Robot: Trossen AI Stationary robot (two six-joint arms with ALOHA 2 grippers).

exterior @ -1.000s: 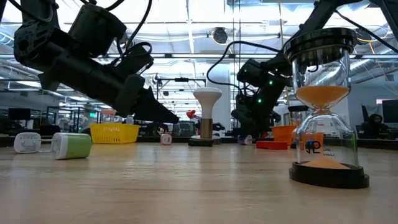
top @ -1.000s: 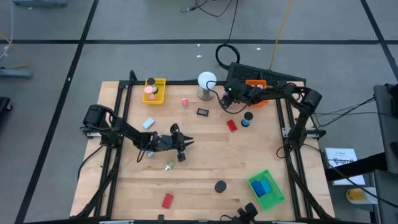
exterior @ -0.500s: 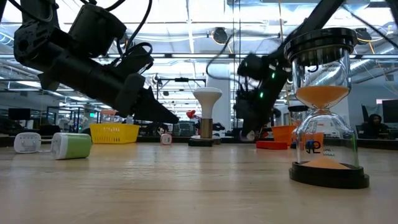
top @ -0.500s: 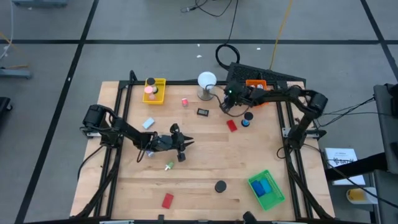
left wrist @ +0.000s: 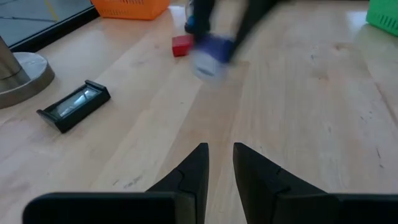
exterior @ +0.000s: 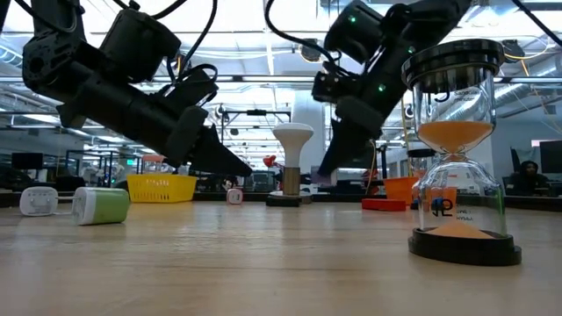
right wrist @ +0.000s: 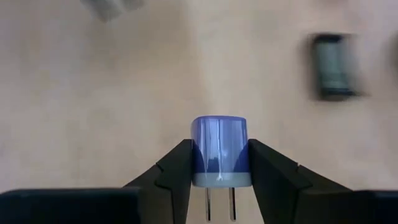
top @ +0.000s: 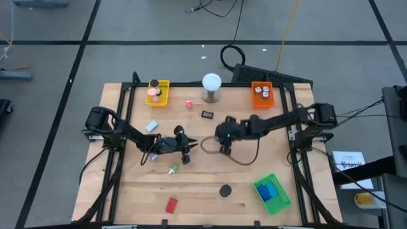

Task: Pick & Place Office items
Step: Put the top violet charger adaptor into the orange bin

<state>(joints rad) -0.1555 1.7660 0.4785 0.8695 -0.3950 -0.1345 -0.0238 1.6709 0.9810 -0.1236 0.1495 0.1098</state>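
Observation:
My right gripper [top: 224,143] hangs over the middle of the table, shut on a small blue plug [right wrist: 221,149] with two metal prongs. My left gripper [top: 186,147] stays low at the left of centre. Its fingers [left wrist: 221,149] stand a narrow gap apart with only bare wood between them. Loose office items lie flat on the table: a red block [top: 171,204], a green-and-white bit [top: 172,169], a black rectangle [top: 208,114], a small red bit [top: 189,104] and a pale blue bit [top: 151,126]. My right gripper pinches the plug's rounded blue body [right wrist: 202,155] on two opposite sides between its two fingers. The prongs [right wrist: 219,202] point back toward the wrist. The fingers slant down from the table's right side, and the plug is lifted clear of the wood.
A yellow tray [top: 158,91] stands at the far left, an orange tray [top: 261,93] at the far right and a green tray [top: 272,194] holding blue blocks at the near right. A white ball on a metal base [top: 210,86] stands at the far middle. An hourglass [exterior: 457,149] stands by the near edge.
My right gripper has swung from the far right, beside the orange tray, toward the table's middle and my left gripper. It has risen a little and rolled.

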